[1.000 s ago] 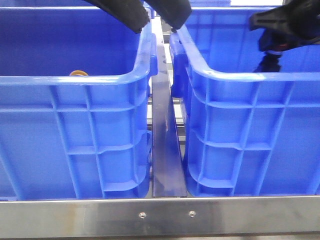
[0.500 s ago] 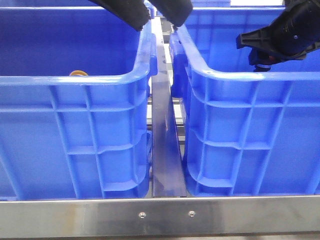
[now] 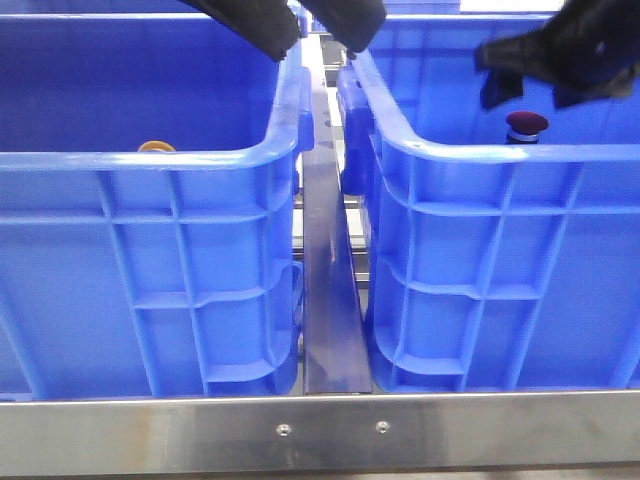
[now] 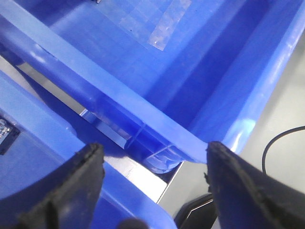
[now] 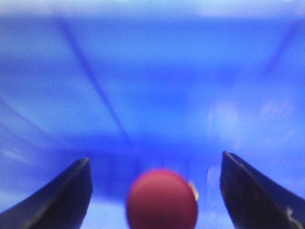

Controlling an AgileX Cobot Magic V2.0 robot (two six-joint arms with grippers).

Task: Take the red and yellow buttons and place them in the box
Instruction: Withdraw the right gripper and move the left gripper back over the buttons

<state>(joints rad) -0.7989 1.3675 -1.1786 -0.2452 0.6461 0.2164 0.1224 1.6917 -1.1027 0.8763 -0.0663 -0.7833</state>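
Observation:
The red button [image 3: 526, 123] shows its dark red cap just over the near rim of the right blue box [image 3: 480, 260]. My right gripper [image 3: 530, 92] hangs open right above it, fingers apart from it. In the right wrist view the red button [image 5: 162, 199] is blurred between the open fingers [image 5: 71, 195], untouched. The yellow button [image 3: 157, 146] peeks over the near rim of the left blue crate [image 3: 150, 260]. My left gripper [image 3: 315, 42] is open and empty above the gap between the two crates; its fingers [image 4: 81, 186] straddle the crate rims.
A metal strip [image 3: 330, 300] runs between the two crates. A steel rail [image 3: 320, 430] crosses the front edge. In the left wrist view a black cable [image 4: 281, 143] lies on the grey floor beyond the crate corner.
My right gripper has risen and opened. The red button, earlier hidden under the gripper, now shows free below it inside the right box. The left gripper has not moved.

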